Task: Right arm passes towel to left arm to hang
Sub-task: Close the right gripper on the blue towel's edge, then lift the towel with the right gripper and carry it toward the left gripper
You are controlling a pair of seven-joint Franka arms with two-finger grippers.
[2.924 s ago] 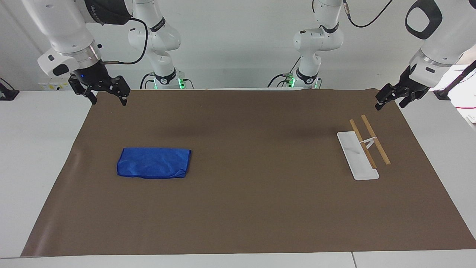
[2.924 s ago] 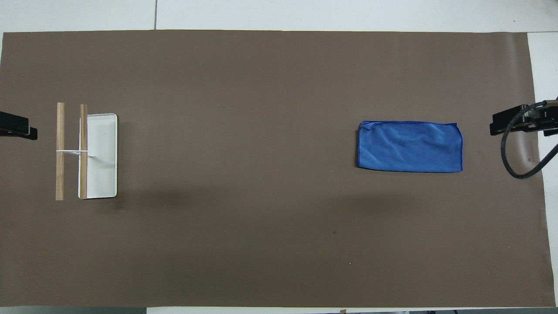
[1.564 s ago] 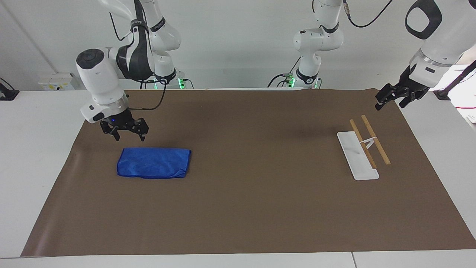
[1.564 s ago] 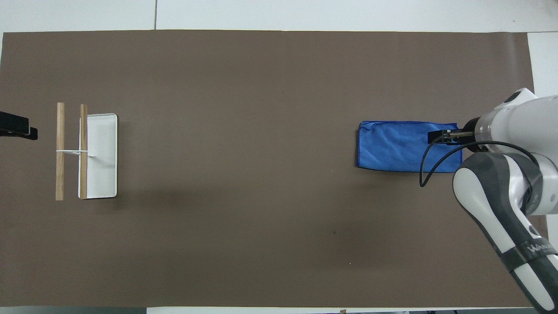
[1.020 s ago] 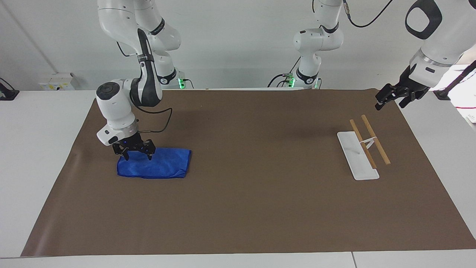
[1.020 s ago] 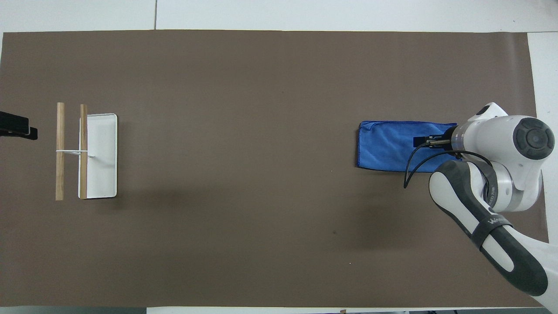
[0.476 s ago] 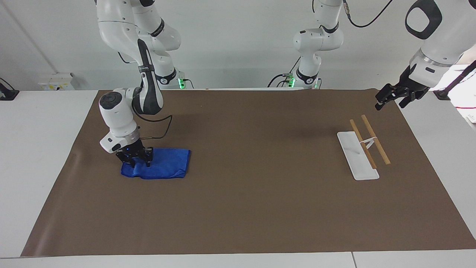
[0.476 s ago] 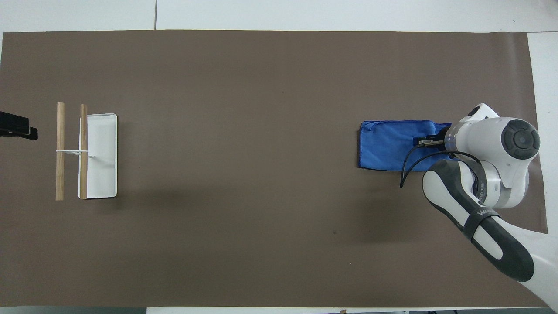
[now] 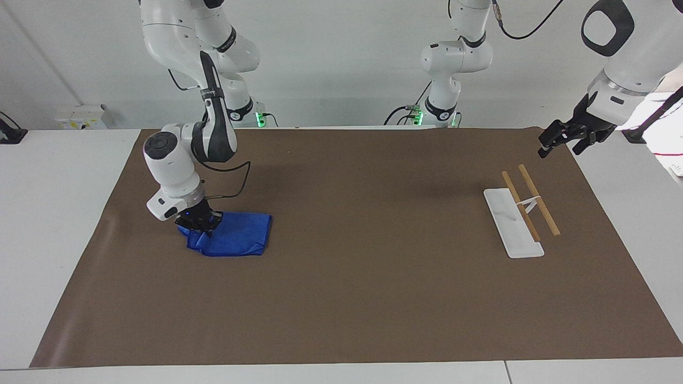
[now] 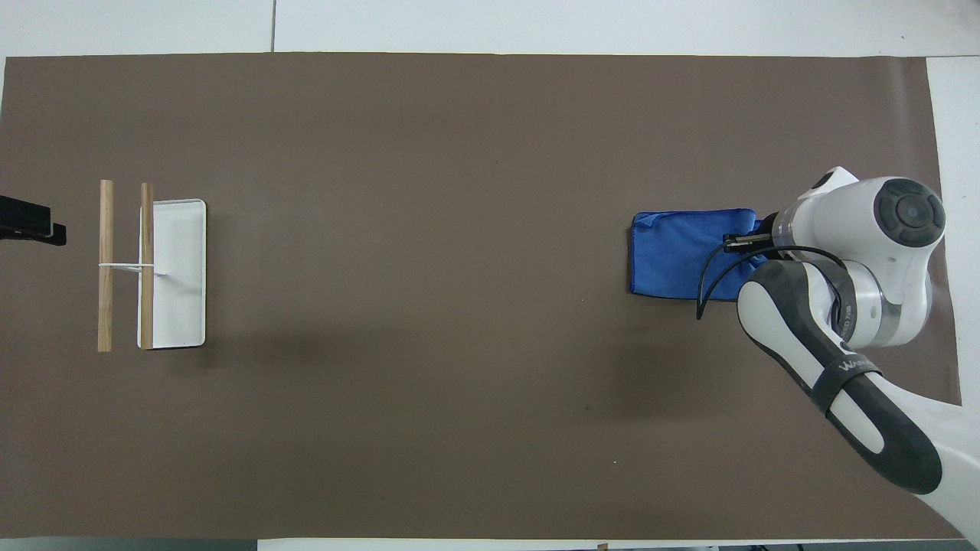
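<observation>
Blue towel [image 9: 235, 239] lies bunched on the brown mat [image 9: 352, 298] at the right arm's end of the table, and the right tool [image 9: 197, 226] is down on its end, fingertips pinched shut on the cloth. Left tool [image 9: 564, 140] waits up in the air over the mat's corner near the rack [image 9: 520, 218], fingers spread, holding nothing. Only the grab looks done; lift, handover to the left arm and hanging on the rack are all left.
</observation>
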